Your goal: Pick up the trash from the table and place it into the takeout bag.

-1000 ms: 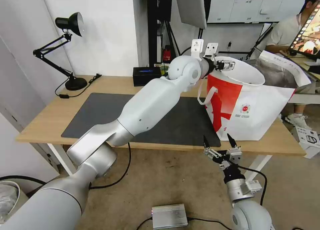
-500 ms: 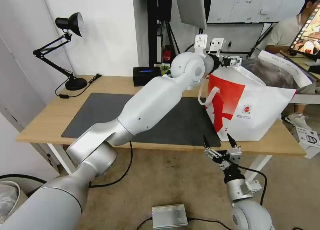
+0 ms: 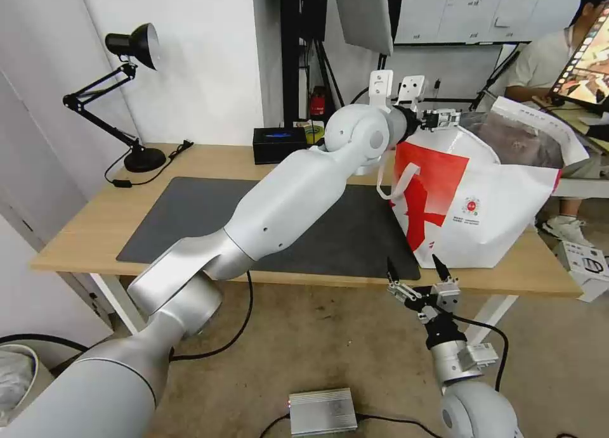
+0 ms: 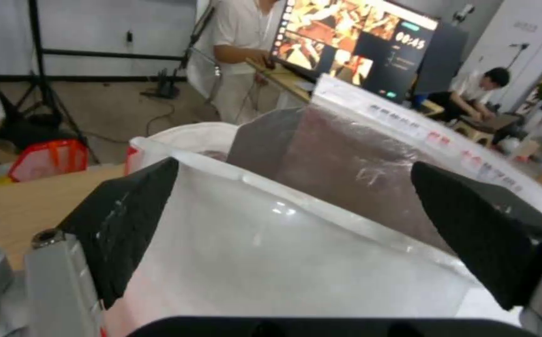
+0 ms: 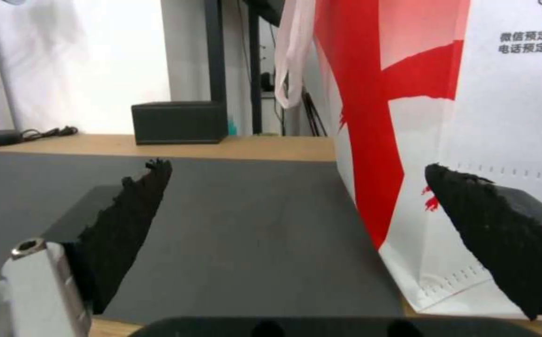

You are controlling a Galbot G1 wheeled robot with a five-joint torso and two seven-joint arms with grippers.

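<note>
Since 0.5 s ago the left tool (image 3: 442, 119) has sunk slightly at the rim of the takeout bag (image 3: 482, 203), and the bag's mouth has narrowed slightly; since 1.0 s ago that tool has shifted right and the near rim has been pulled up.

The table (image 3: 82, 229) spans the middle of the head frame, its dark grey mat (image 3: 190, 216) across the centre. The takeout bag stands at right of centre, on the mat's right edge and the bare wood, red panel facing the camera, silver foil lining (image 4: 346, 159) exposed. The left arm (image 3: 285, 197) runs diagonally from lower left to the upper centre. Its tool sits at the bag's top edge; in the wrist view its fingers (image 4: 128, 220) are spread, with the white rim (image 4: 271, 192) between them.

The right tool (image 3: 415, 276) hangs at the lower centre-right, below the table's front edge, fingers (image 5: 128, 220) spread wide, holding nothing.

A black tissue box (image 3: 279, 143) sits at the table's back edge.
</note>
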